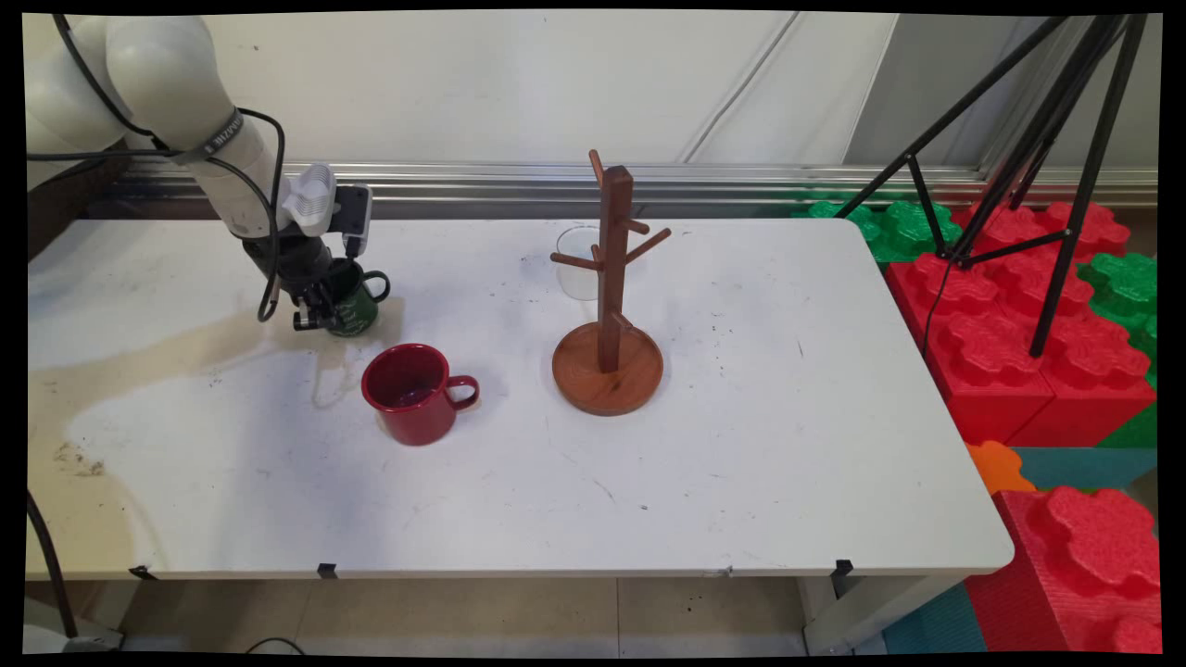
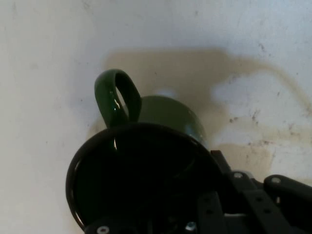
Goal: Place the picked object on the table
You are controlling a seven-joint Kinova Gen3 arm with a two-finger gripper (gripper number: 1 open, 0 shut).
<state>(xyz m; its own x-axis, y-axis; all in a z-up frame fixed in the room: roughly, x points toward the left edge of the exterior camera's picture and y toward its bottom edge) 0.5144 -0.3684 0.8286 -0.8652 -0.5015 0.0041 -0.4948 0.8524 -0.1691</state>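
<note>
Pincer (image 1: 320,310) clamped on the green mug's (image 1: 357,301) rim

One finger inside, one outside; mug sits on the table's (image 1: 741,482) far left, handle pointing right. Red mug (image 1: 412,394) nearby, wooden mug tree (image 1: 609,306) further right.

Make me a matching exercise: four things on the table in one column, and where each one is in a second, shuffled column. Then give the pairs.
Things
1. green mug
2. red mug
3. mug tree
4. clear cup

Places
A. behind the mug tree, partly hidden by it
B. at the gripper, on the table's left side
C. near the table's middle, on a round wooden base
D. standing alone between the green mug and the mug tree, handle to the right

Pairs: 1-B, 2-D, 3-C, 4-A
</note>
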